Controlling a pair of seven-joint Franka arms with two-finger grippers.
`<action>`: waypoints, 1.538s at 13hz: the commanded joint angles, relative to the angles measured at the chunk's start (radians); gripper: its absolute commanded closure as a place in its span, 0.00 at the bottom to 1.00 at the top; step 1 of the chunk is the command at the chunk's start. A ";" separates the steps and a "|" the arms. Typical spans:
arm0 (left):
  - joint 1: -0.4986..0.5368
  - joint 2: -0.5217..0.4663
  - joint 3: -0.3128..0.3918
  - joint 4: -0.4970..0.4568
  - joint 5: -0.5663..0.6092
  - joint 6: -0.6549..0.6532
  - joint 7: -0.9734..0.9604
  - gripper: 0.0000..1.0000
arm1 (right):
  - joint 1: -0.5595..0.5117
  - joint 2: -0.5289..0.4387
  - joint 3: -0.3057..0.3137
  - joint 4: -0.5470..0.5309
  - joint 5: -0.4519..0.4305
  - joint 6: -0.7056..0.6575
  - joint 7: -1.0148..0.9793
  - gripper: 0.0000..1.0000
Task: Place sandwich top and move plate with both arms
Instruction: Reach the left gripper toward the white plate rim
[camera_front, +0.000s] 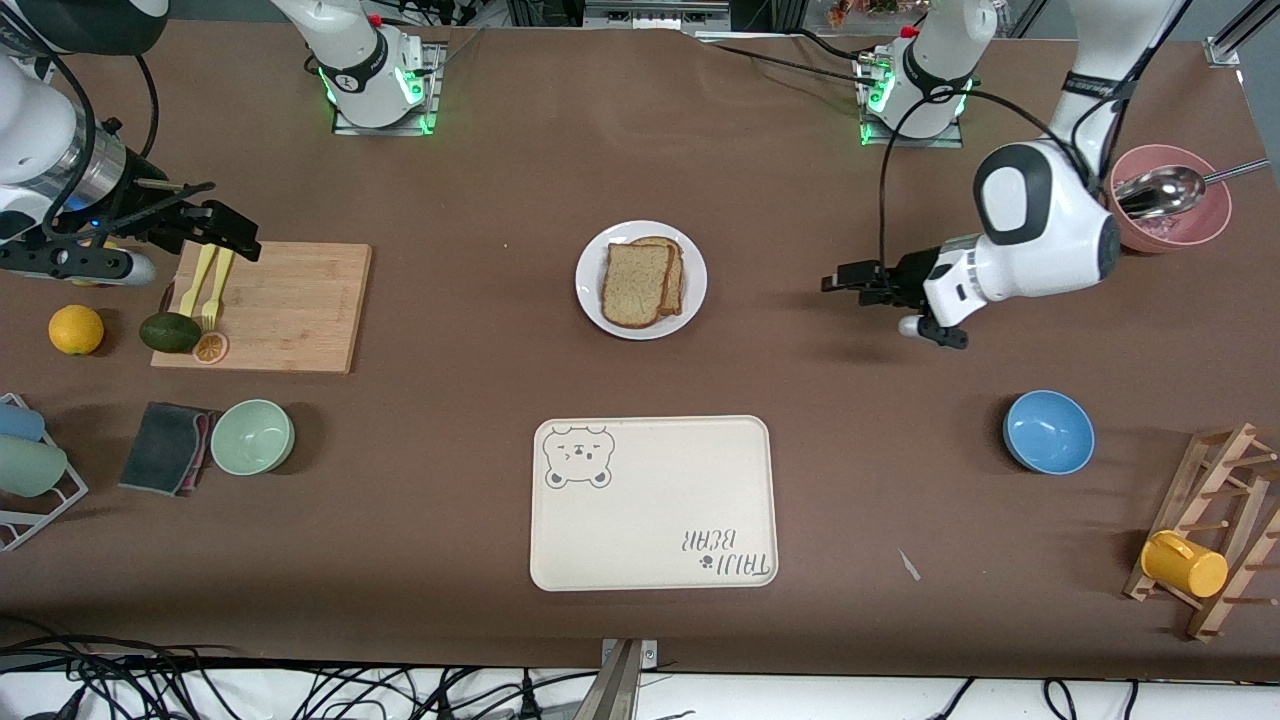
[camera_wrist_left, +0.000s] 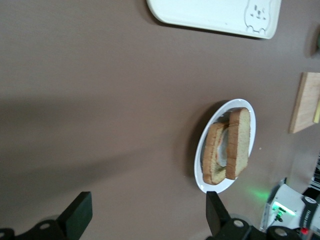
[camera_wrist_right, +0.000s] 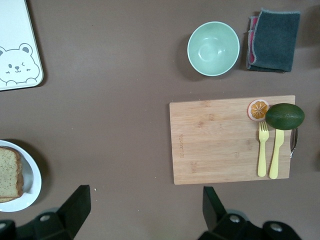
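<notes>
The sandwich top (camera_front: 635, 283) lies on a second slice on the white plate (camera_front: 592, 296) at the table's middle. A pale filling shows between the slices in the left wrist view, where the top (camera_wrist_left: 239, 144) and plate (camera_wrist_left: 253, 126) also show. My left gripper (camera_front: 838, 281) is open and empty, well above bare table beside the plate, toward the left arm's end; its jaws (camera_wrist_left: 147, 212) stand wide apart. My right gripper (camera_front: 236, 234) is open and empty over the cutting board's end. In its wrist view (camera_wrist_right: 145, 205) the sandwich top (camera_wrist_right: 9, 172) and plate (camera_wrist_right: 33, 184) show at the edge.
A wooden cutting board (camera_front: 290, 305) holds a yellow fork and knife (camera_front: 205, 285), an avocado (camera_front: 169, 332) and an orange slice. An orange (camera_front: 76, 329), green bowl (camera_front: 252, 436), grey cloth (camera_front: 165, 446), bear-print tray (camera_front: 652, 503), blue bowl (camera_front: 1048, 431), pink bowl with spoon (camera_front: 1170, 200) and mug rack (camera_front: 1210, 540) stand around.
</notes>
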 joint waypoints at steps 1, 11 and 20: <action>-0.049 0.023 0.004 0.005 -0.062 0.006 0.054 0.00 | -0.007 0.005 0.009 0.016 -0.009 -0.005 0.009 0.01; -0.154 0.168 -0.087 0.018 -0.361 0.113 0.099 0.00 | -0.007 0.004 0.009 0.014 -0.003 -0.008 0.009 0.01; -0.172 0.257 -0.091 0.030 -0.494 0.113 0.227 0.00 | -0.007 0.004 0.009 0.014 -0.002 -0.010 0.006 0.01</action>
